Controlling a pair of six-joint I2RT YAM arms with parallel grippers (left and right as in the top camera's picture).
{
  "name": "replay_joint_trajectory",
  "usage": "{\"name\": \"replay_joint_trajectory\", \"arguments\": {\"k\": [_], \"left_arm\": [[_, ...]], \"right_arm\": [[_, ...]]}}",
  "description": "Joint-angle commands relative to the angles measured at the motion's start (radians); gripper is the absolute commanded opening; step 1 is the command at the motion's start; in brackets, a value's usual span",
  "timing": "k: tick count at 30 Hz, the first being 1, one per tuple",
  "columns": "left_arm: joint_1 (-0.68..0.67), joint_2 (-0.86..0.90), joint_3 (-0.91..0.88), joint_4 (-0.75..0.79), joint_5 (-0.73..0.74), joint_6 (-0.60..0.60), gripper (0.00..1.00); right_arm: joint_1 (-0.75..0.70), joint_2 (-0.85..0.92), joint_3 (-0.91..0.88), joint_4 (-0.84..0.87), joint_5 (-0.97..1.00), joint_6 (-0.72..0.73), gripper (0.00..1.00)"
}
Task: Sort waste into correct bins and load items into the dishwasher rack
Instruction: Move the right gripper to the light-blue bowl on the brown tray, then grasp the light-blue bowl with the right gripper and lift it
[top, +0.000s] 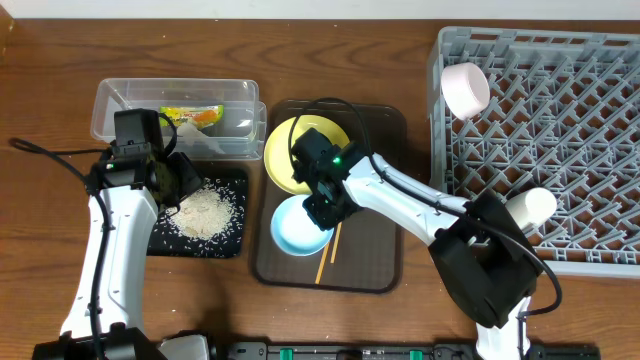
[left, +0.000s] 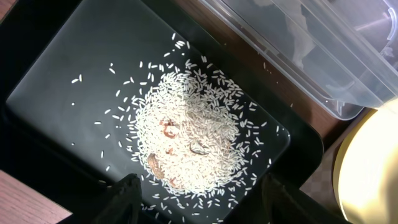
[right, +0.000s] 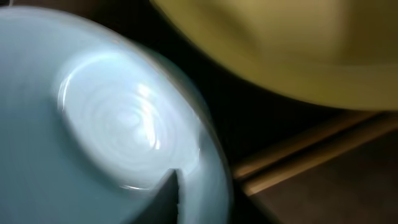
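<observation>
A light blue bowl (top: 295, 230) sits on the brown tray (top: 385, 255) beside a yellow bowl (top: 290, 150) and wooden chopsticks (top: 329, 256). My right gripper (top: 325, 207) is at the blue bowl's right rim. In the right wrist view one finger lies inside the blue bowl (right: 112, 118) and the gripper (right: 189, 186) straddles the rim, closing on it. The chopsticks (right: 298, 155) and the yellow bowl (right: 280, 50) show beside it. My left gripper (top: 178, 182) is open and empty above a black tray (top: 165, 240) with spilled rice (top: 208, 212). In the left wrist view the open fingers (left: 205, 205) frame the rice (left: 193, 140).
A clear plastic bin (top: 130, 100) holding a yellow-green wrapper (top: 193, 117) stands behind the black tray. A grey dishwasher rack (top: 560, 150) at the right holds a pink cup (top: 465, 88) and a white cup (top: 533, 207).
</observation>
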Motion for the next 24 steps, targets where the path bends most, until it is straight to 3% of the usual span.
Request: {"name": "replay_joint_trajectory", "arguments": {"k": [1, 12, 24], "left_arm": [[0.004, -0.003, 0.007, -0.001, -0.001, -0.009, 0.65], [0.004, -0.003, 0.007, -0.003, -0.001, -0.009, 0.65], [0.004, -0.003, 0.007, -0.003, -0.001, -0.009, 0.65]], "right_arm": [[0.003, -0.008, 0.005, 0.002, 0.036, 0.021, 0.01], [-0.149, -0.200, 0.110, 0.015, 0.283, 0.046, 0.02], [-0.469, -0.342, 0.131, 0.137, 0.835, 0.046, 0.01]]}}
